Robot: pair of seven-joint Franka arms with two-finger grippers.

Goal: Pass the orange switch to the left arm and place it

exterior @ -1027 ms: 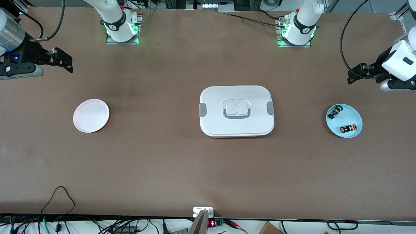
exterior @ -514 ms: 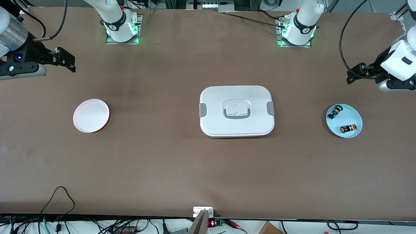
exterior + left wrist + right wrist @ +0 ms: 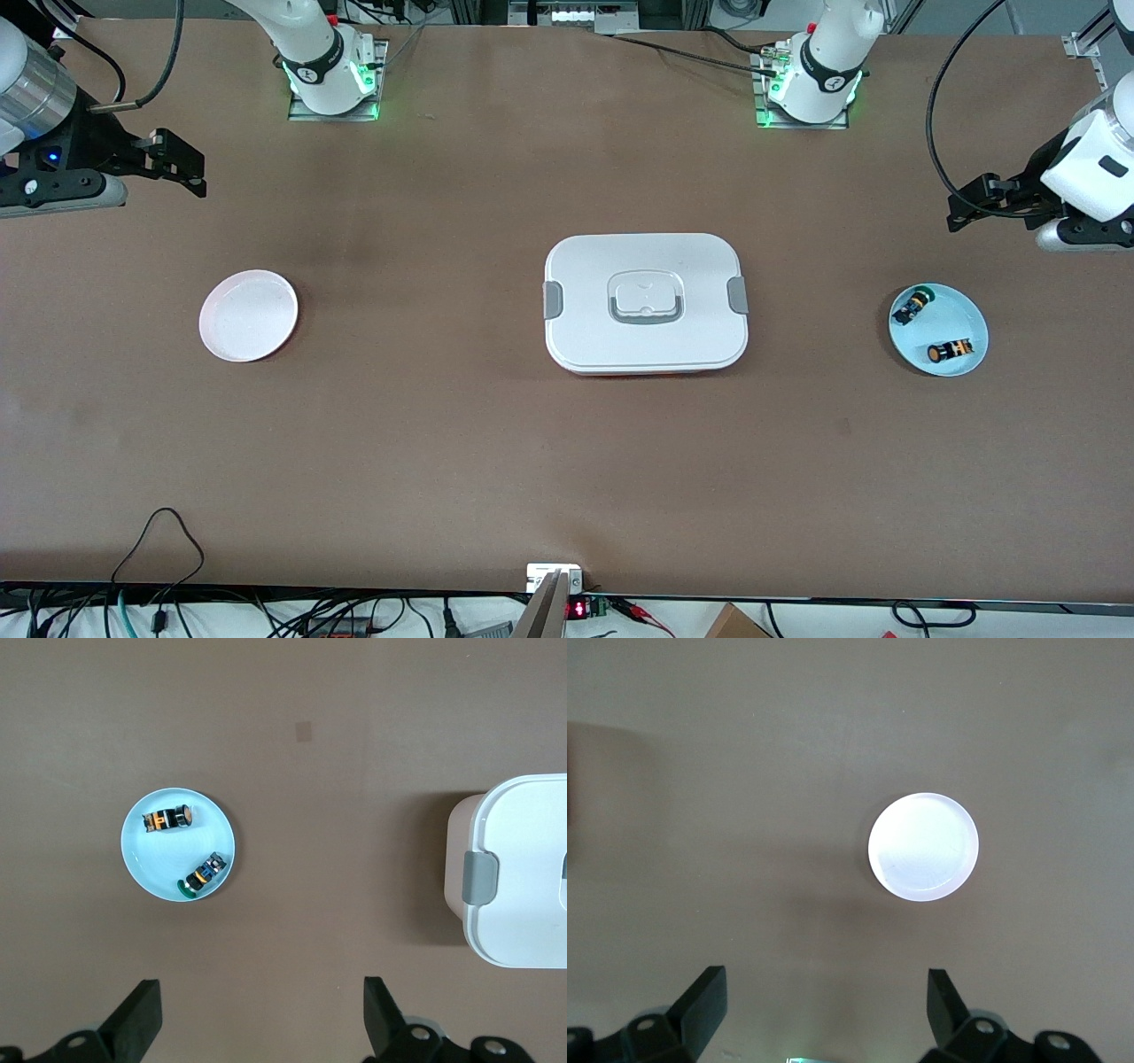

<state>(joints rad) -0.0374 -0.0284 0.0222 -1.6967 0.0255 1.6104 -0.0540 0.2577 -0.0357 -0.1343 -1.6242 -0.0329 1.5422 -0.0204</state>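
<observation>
Left gripper (image 3: 257,1023) hangs spread and empty over bare table near the blue plate (image 3: 970,312); right gripper (image 3: 824,1019), likewise spread and empty, waits above the table near the white plate (image 3: 248,315). The orange switch (image 3: 950,351) lies on the blue plate beside a multicoloured switch (image 3: 912,306), nearer the camera. The box (image 3: 645,302) sits between the plates. Judged: pickup not begun; next, the left gripper must descend on the orange switch. No legible writing.

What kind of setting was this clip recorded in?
Most likely a robotics lab bench: two arms are bolted to a brown table, loose cables trail along its edge, and staged props, a white box and small plates, are set out.
</observation>
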